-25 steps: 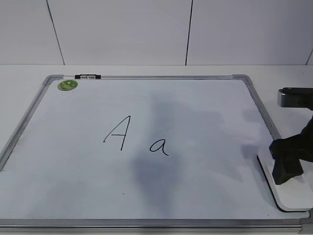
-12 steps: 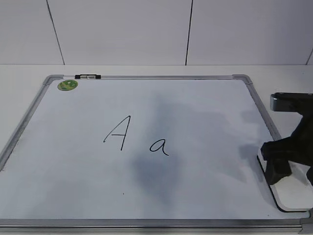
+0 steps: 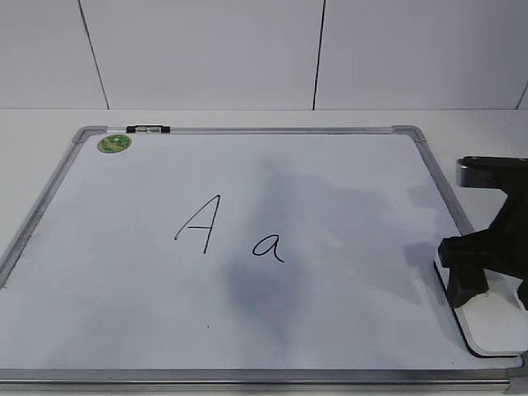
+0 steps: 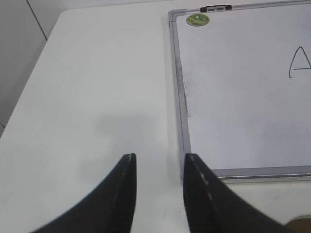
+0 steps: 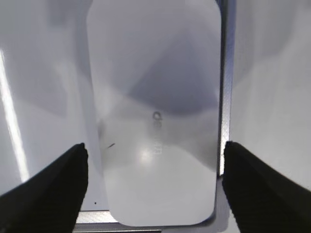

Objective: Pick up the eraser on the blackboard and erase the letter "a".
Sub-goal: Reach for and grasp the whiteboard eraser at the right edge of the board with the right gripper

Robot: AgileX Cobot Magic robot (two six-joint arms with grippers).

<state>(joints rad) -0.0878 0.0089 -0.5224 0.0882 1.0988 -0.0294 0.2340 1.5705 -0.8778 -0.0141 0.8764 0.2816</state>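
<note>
The blackboard (image 3: pixel 124 272) is a pale board with a grey frame lying flat on the table. A capital "A" (image 3: pixel 198 224) and the small letter "a" (image 3: pixel 270 247) are written near its middle. The white eraser (image 3: pixel 495 326) lies at the board's right front corner. In the right wrist view the eraser (image 5: pixel 155 121) fills the space between the jaws. My right gripper (image 5: pixel 154 158) is open and straddles the eraser, one finger on each long side. My left gripper (image 4: pixel 158 162) is open and empty over the bare table left of the board's frame (image 4: pixel 181 92).
A round green sticker (image 3: pixel 114 143) and a small black-and-silver clip (image 3: pixel 148 129) sit at the board's far left corner. White table surrounds the board, with a tiled wall behind. The board's front frame (image 3: pixel 247 378) runs along the near edge.
My right gripper has moved a little left and down over the eraser. The eraser and the letters have not moved.
</note>
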